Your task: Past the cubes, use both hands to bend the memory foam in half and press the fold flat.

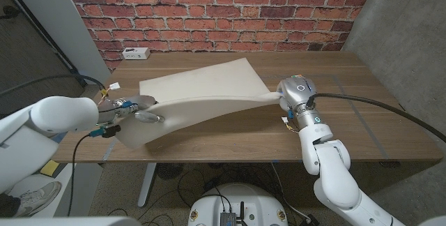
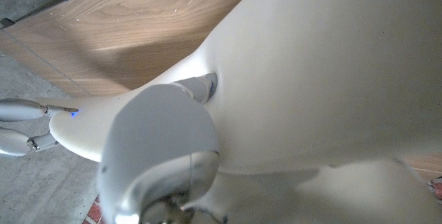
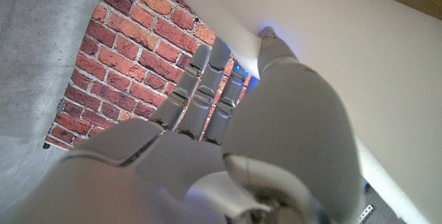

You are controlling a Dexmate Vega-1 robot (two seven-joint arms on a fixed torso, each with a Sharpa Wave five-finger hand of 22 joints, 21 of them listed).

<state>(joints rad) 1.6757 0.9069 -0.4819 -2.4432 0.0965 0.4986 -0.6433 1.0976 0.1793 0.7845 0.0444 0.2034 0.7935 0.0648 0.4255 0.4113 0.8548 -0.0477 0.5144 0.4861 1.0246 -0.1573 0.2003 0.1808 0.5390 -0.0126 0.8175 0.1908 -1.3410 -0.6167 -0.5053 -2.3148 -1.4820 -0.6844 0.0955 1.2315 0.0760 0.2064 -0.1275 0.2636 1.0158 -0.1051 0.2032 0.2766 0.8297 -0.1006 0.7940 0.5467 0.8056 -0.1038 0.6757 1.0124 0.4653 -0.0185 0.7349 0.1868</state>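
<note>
Left hand (image 1: 136,111) fingers (image 1: 150,117) are clamped on the near-left corner of the memory foam (image 1: 198,90); the left wrist view shows the sheet wrapped around that hand (image 2: 162,148). Right hand (image 1: 293,93) grips the near-right corner: in the right wrist view its fingers (image 3: 200,99) lie along one face of the foam (image 3: 359,65) with the thumb tip against the edge, so I read it as a pinch.

Foam sits mid-table (image 1: 348,79), far edge down on the wood, near edge lifted off it and sagging between the two hands. Long axis runs left-right, slightly skewed, with the right end further back. No cubes visible anywhere.

Key relation: the grounded far edge lies directly away from both hands, across the short axis. Judgement: next move is the right hand opening and letting go while the left keeps its hold. Right hand is nearer the far edge, so the left has more travel. Uneven travel risks a diagonal fold.
</note>
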